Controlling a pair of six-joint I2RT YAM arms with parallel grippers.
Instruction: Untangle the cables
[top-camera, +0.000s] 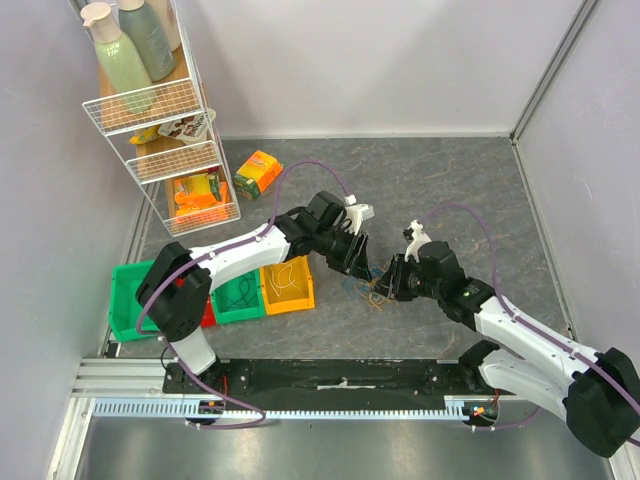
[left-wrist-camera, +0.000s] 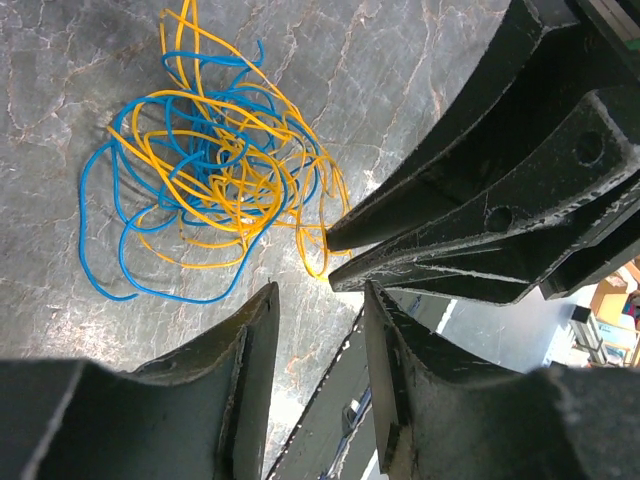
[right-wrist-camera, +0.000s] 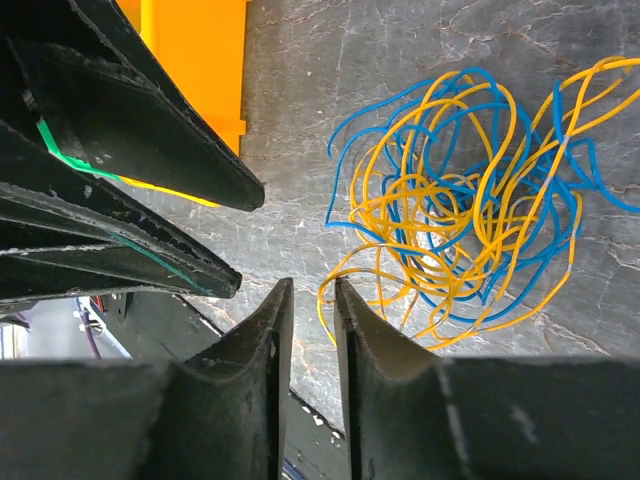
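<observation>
Left hand (left-wrist-camera: 320, 298) released, fingers parted, nothing between them. Right hand (right-wrist-camera: 312, 290) nearly closed, tips at a yellow strand; couldn't tell if it was pinched. Just beyond both, tangled thin yellow and blue wire cables (left-wrist-camera: 205, 170) lay on the grey marbled worktop (left-wrist-camera: 420, 60). Yellow plastic bin (top-camera: 288, 285) sat to their left.

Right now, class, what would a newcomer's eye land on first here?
The tangle of yellow and blue cables on the grey table, mid-scene. The left gripper and right gripper lean in, nearly tip to tip beside it. A yellow bin and a green bin sit at the left.
</observation>
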